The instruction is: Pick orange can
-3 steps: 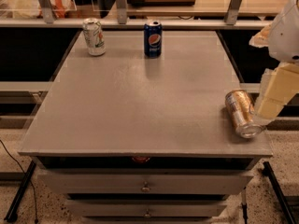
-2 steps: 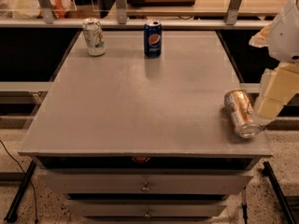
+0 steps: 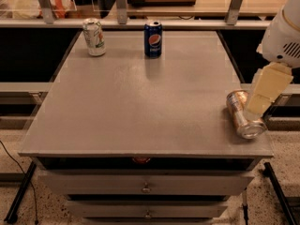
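White rounded arm housing (image 3: 281, 32) is showing a dark vent grille (image 3: 293, 48); the gripper (image 3: 257, 107) is hanging just below it, looking like a flat cream-yellow slab, narrowing downward.

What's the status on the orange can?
Pincer at the orange can, front right. Can on its side. Blue can, white can far back, not in the way.

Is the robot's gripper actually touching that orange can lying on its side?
Cannot tell. The camera view shows the gripper overlapping the orange can near the right edge of the table, hiding any contact or gap.
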`<state>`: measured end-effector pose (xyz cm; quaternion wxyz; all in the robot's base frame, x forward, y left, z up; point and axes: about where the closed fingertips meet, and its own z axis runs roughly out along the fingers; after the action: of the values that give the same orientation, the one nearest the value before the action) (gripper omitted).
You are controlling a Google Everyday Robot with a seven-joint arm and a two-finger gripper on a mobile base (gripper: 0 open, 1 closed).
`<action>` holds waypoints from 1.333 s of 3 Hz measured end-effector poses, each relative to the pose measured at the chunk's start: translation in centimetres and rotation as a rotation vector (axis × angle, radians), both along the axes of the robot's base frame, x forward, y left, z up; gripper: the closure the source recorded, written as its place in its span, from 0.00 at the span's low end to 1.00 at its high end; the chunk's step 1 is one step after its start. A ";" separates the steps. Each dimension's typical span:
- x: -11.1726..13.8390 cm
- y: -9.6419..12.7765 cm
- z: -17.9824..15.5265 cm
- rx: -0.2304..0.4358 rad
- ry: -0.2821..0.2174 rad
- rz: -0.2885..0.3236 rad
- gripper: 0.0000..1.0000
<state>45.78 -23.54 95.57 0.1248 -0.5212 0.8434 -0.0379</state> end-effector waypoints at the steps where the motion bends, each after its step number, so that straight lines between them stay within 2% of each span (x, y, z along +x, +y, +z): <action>1: 1.0 -1.6 -2.1 -0.043 0.046 -0.178 0.00; 2: 1.4 -3.5 -3.6 -0.113 0.072 -0.366 0.00; 3: 1.4 -4.9 -4.6 -0.152 0.081 -0.533 0.00; 4: 1.1 -5.2 -5.7 -0.139 0.087 -0.670 0.00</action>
<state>46.93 -28.78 89.84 0.0336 -0.2235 0.9677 -0.1118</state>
